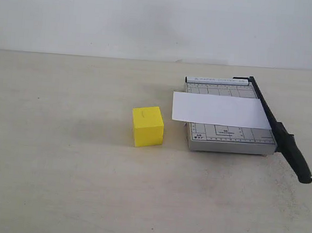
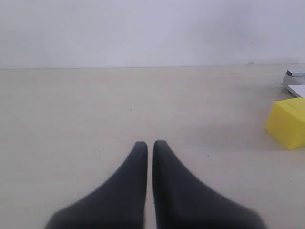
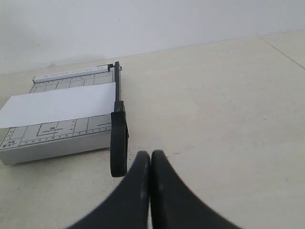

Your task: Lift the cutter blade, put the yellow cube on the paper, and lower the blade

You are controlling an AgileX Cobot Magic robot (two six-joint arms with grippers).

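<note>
Where beige tabletop [image 1: 59,184] meets white wall [image 1: 153,19], left tool [image 2: 149,143] and right tool [image 3: 150,153] pinched closed

Plain white wall [image 1: 153,19], beige tabletop [image 1: 59,184]

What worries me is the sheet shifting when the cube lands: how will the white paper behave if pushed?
The paper looks thin and probably floppy: its end nearest the yellow cube overhangs the cutter base unsupported. Lying flat on that smooth grey surface, it would likely slide at a light sideways nudge. Setting the cube straight down seems safer.
</note>
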